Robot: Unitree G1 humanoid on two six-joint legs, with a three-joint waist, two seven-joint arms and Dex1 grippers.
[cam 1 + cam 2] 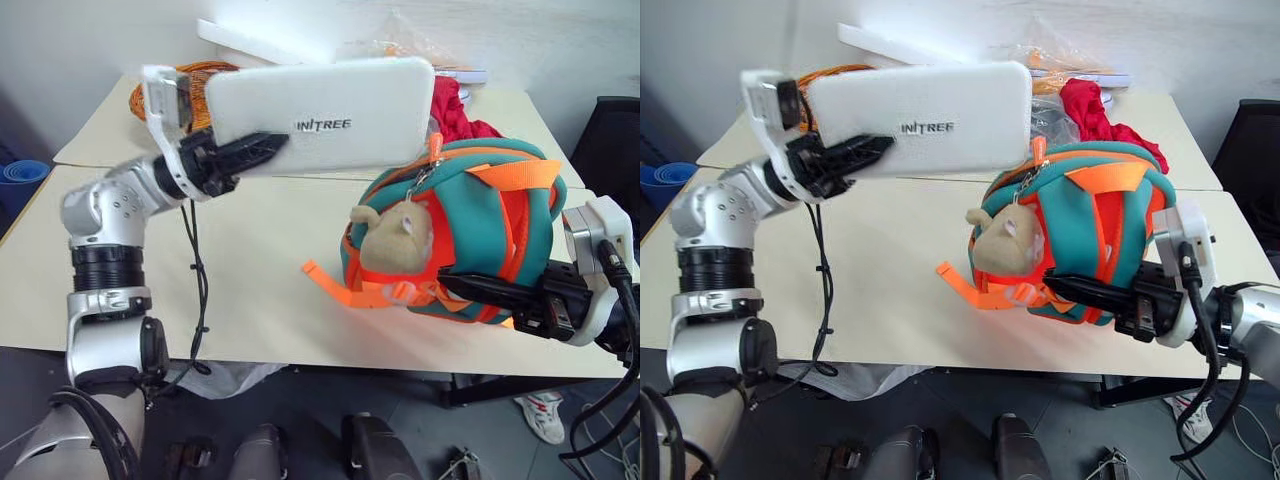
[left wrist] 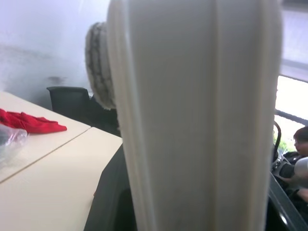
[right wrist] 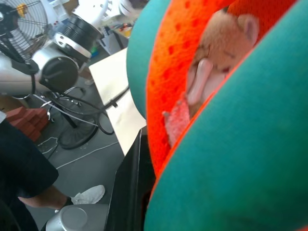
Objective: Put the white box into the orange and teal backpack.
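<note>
With the left hand [image 1: 250,152] clamping one end of the flat white rounded plastic box [image 1: 320,115] and the right hand [image 1: 480,290] gripping the small orange-and-teal fabric backpack [image 1: 470,215] above the bench [image 1: 250,280], the box's far corner may snag the zipper rim and twist loose.

We raise our left gripper [image 1: 262,150] up high, jaws clamped and pointing right; our right gripper [image 1: 470,288] sits low, jaws shut, pointing left.

Bright, even daylight; glare washes out the pale back wall [image 1: 300,20]. The flat white rounded case [image 2: 192,120] looms blurred, perhaps too close for focus.
</note>
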